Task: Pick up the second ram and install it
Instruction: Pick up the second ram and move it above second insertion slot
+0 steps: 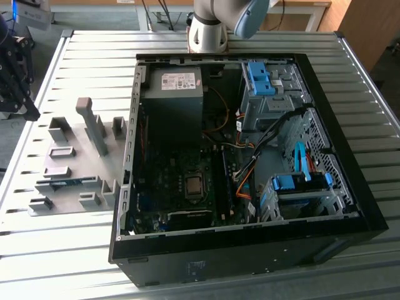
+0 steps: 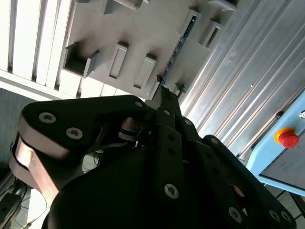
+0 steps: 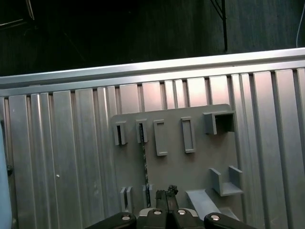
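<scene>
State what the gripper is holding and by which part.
Nothing is held: the gripper is empty, clear of the gray fixture, where the second ram stands on edge, untouched.

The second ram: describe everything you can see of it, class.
The second ram is a long, thin, flat blue board. It stands on its long edge in the grey holder plate on the slatted table, to the exterior view's left of the open computer case, its ends seated in grey slots. In the first wrist view it shows edge-on as a narrow dark strip. The gripper hangs apart from it.
</scene>
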